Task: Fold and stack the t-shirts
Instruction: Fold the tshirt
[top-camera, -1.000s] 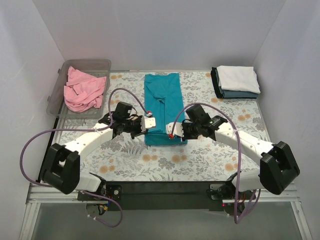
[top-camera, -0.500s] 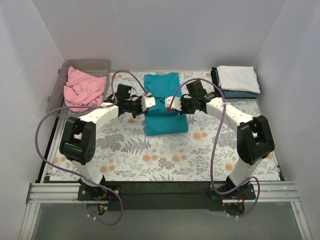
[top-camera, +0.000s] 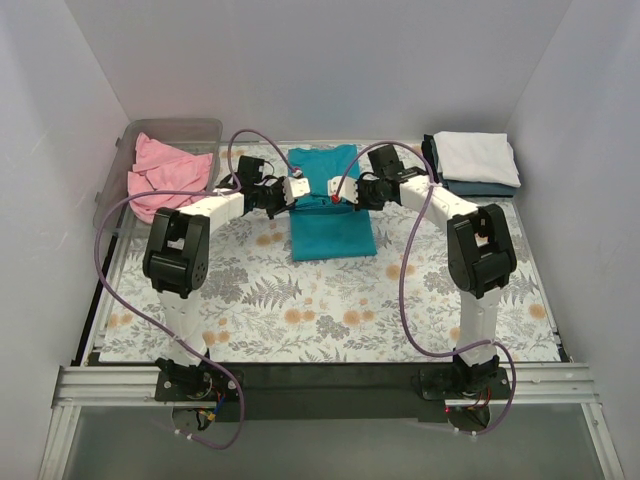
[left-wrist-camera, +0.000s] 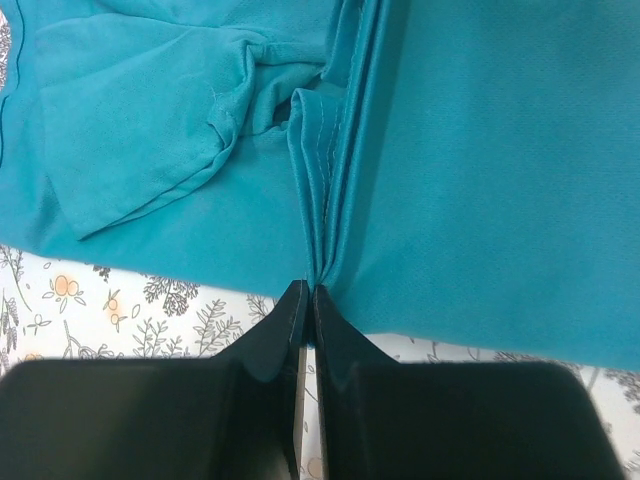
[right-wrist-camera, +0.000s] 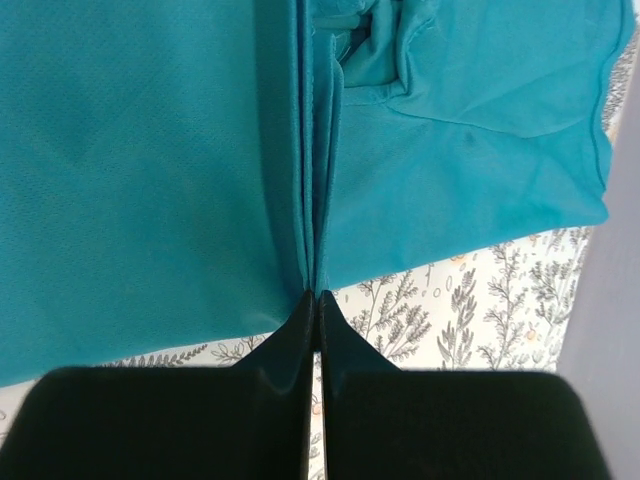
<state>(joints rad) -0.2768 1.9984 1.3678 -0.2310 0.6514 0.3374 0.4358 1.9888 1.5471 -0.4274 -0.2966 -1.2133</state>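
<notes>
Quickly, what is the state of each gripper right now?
Left gripper: shut on the teal t-shirt.
Right gripper: shut on the same teal t-shirt.

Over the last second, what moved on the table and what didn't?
The left fingers and right fingers stayed pinched on the near hem of the teal t-shirt. They carried it away from the arm bases toward the collar, folding the lower part over, so the shirt now lies shorter. Nothing was let go. Unmoved: the pink t-shirt in the bin and the white t-shirt on the dark grey-blue t-shirt.
</notes>
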